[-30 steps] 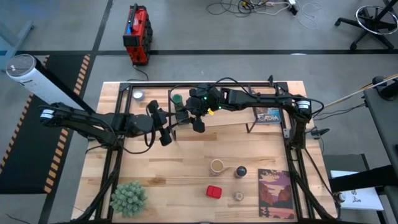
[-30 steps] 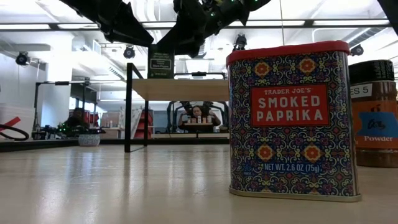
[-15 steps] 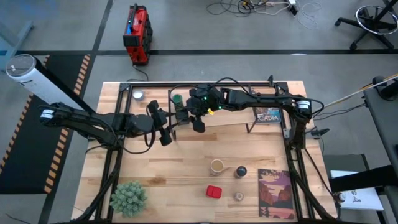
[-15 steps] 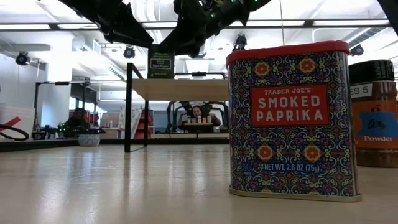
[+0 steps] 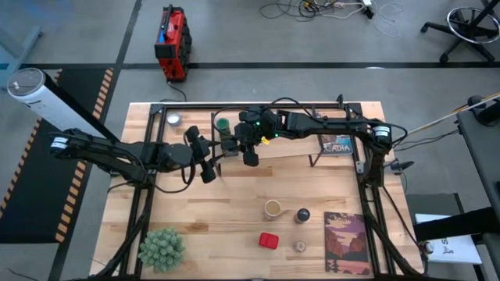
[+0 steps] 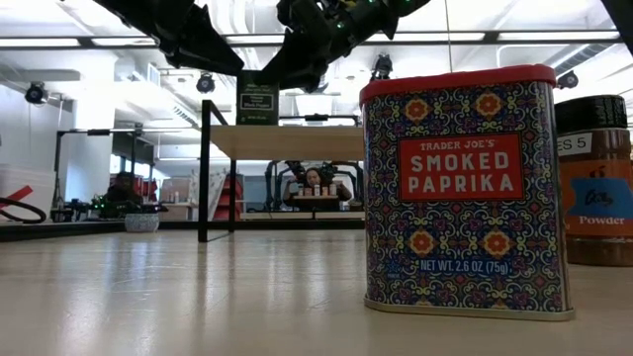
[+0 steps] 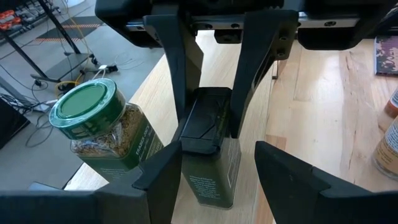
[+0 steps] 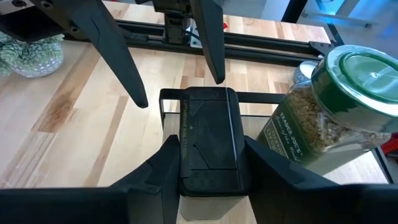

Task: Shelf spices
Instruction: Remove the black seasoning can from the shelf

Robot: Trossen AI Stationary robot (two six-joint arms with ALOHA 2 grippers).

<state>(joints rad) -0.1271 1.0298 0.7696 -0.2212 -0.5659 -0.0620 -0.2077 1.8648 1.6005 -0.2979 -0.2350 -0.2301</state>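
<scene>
Right now, nearest my low camera, the red-lidded patterned paprika tin [image 6: 465, 188] and a dark-lidded brown powder jar [image 6: 594, 178] wait on the wooden tabletop [image 5: 226, 211], with a tan cylinder [image 5: 272, 208] and small pale jar [image 5: 299, 247] near them. Farther back, my right gripper [image 8: 208, 158] clasps the dark square tin [image 7: 208, 146] on the pale shelf board [image 5: 281, 148], just beside the green-lidded glass herb jar [image 7: 102, 134]. I judge this placing nearly done: next, release and lift straight, since that jar crowds it. My left gripper [image 7: 214, 158] hovers partly open, close in front, possibly obstructing.
</scene>
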